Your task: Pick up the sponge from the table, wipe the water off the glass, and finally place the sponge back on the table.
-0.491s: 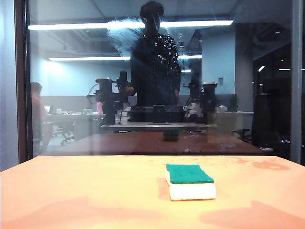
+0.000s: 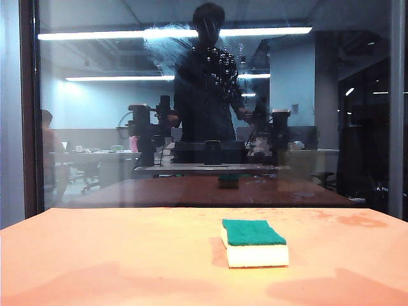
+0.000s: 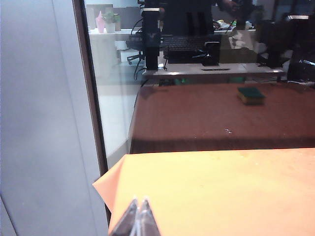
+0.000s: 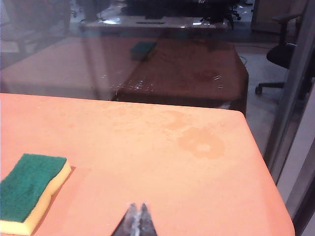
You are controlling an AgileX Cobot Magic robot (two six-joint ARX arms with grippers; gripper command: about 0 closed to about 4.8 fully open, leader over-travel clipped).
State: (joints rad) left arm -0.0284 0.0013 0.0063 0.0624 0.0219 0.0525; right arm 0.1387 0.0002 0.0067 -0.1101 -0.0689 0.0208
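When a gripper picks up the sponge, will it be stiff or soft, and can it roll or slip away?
The sponge looks like thick pale foam under a thin green scouring layer, so it probably squashes between fingers and seems light. It lies flat as a block on the table, so rolling or tipping seems unlikely. Left gripper and right gripper are shut, apart from it.

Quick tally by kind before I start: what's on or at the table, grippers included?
Sponge lying on the table: 1
Glass pane with a water smear: 1
Grippers, left gripper and right gripper, both shut above the table: 2
Total: 4
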